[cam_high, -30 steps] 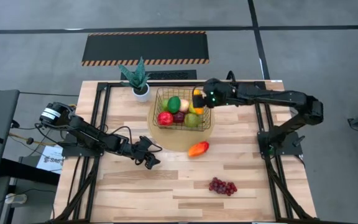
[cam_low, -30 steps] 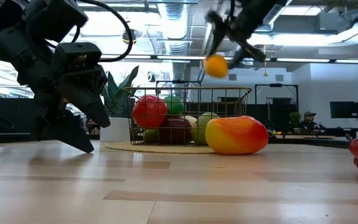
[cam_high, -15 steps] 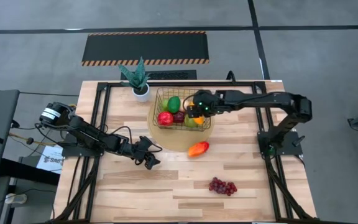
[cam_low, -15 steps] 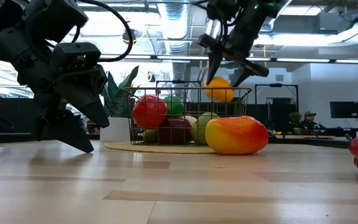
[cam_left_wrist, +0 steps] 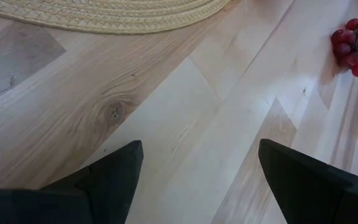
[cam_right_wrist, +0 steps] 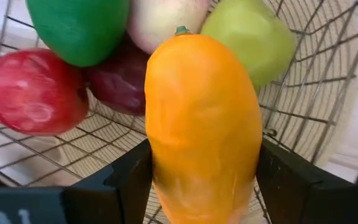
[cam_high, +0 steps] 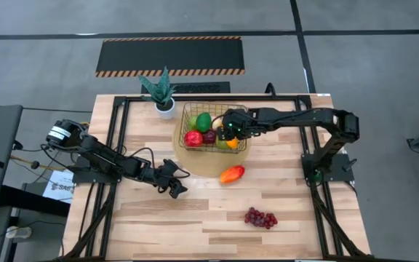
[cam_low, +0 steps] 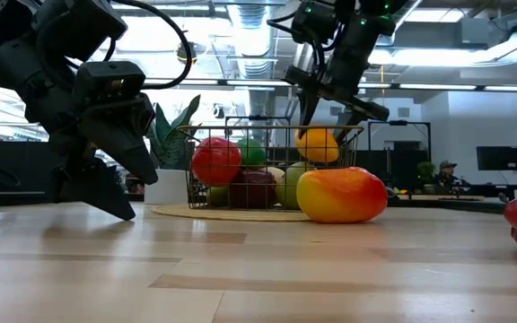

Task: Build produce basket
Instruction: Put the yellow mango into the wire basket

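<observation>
The gold wire basket (cam_high: 195, 125) stands on a round woven mat (cam_high: 211, 161) at the table's far middle. It holds a red apple (cam_low: 215, 161), a green fruit (cam_high: 204, 121), a dark red fruit (cam_right_wrist: 118, 81), a pale fruit and a yellow-green apple (cam_right_wrist: 250, 38). My right gripper (cam_right_wrist: 201, 186) reaches into the basket's right part, shut on the yellow-orange fruit (cam_right_wrist: 201, 124). The orange-red mango (cam_high: 231, 173) lies on the mat's near edge. The purple grapes (cam_high: 260, 217) lie near the table's near edge. My left gripper (cam_left_wrist: 201, 162) is open, low over bare wood left of the mango. My right gripper pinches the yellow-orange fruit across its lower body (cam_right_wrist: 166, 180), one finger (cam_right_wrist: 129, 180) on each side. The fingers slant down into the basket from the table's right (cam_low: 330, 121). The fruit sits at about rim height above the yellow-green apple; whether it rests on it, I cannot tell.
A spiky green plant in a small white pot (cam_high: 164, 94) stands just left of the basket at the far edge. Black frame rails (cam_high: 119, 138) run along the table's left and right sides. Bare wood lies between mango and grapes.
My right gripper has carried the yellow-orange fruit from above the basket's far right rim toward the table's near edge and down into the basket, beside the other fruits. It has kept its hold on the fruit throughout.
</observation>
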